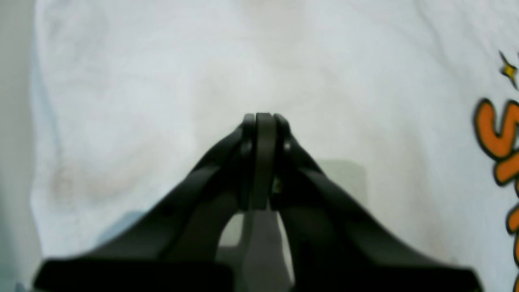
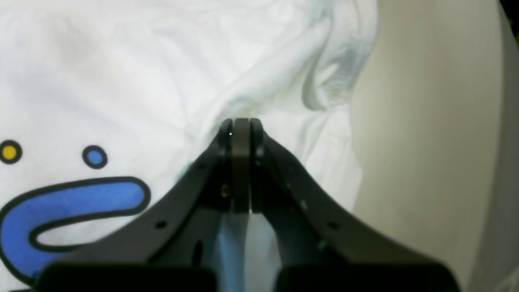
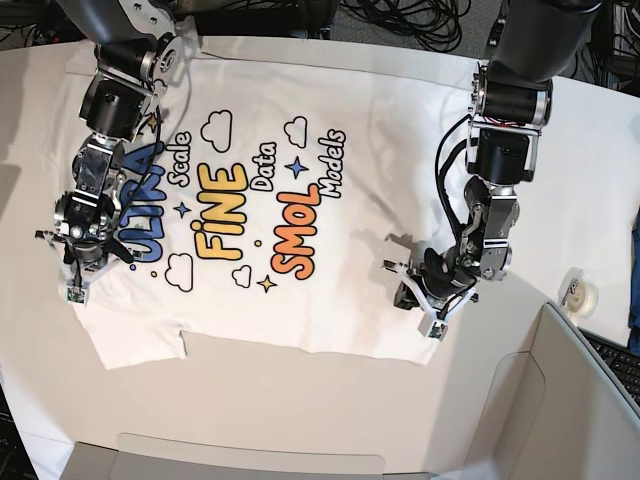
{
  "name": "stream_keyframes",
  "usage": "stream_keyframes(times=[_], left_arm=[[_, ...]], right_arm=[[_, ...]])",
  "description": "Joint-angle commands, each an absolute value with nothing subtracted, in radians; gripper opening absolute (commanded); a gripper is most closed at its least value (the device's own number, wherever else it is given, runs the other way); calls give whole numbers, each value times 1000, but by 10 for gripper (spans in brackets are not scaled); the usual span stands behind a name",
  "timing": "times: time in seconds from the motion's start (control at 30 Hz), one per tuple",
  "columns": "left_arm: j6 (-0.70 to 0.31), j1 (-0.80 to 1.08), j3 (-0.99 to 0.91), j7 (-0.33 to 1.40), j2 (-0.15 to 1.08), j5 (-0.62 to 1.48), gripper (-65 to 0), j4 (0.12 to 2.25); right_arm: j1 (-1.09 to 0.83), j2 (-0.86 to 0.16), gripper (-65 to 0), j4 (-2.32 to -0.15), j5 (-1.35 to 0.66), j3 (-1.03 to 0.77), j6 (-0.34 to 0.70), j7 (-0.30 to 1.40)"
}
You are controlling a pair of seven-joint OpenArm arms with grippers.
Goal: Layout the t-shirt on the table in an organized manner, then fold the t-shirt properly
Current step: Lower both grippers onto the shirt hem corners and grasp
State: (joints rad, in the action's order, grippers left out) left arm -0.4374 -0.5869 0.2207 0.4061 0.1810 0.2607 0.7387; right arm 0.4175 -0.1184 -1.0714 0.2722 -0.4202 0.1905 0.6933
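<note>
The white t-shirt (image 3: 260, 200) lies spread on the white table (image 3: 300, 410), print up, with "ULTRA", "FINE" and "SMOL" readable. My left gripper (image 1: 263, 115) is shut, its tips low over plain white cloth near the shirt's edge, orange lettering (image 1: 496, 138) to the right; in the base view it (image 3: 415, 285) is at the shirt's right side. My right gripper (image 2: 240, 120) is shut at a creased patch (image 2: 284, 81) beside the blue letter (image 2: 73, 202), over the shirt's left edge (image 3: 88, 250). No cloth shows between either pair of jaws.
A tape roll (image 3: 580, 293) sits on the table at the right. A grey panel (image 3: 560, 400) with a keyboard (image 3: 615, 350) fills the lower right corner, a dark blue cloth (image 3: 635, 270) at the right edge. Cables (image 3: 420, 20) run behind the table.
</note>
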Motion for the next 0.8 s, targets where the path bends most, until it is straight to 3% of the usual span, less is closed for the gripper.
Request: stream_keyframes(times=[0.0, 0.17, 0.77], left_arm=[[-417, -619, 220, 377, 188, 263, -650, 750], [-318, -639, 216, 369, 202, 263, -650, 750], [-312, -705, 216, 371, 216, 263, -650, 748]], right_arm=[[453, -130, -650, -1053, 266, -420, 203, 690], [495, -131, -650, -1007, 268, -420, 203, 671], [544, -263, -650, -1009, 268, -420, 202, 682]])
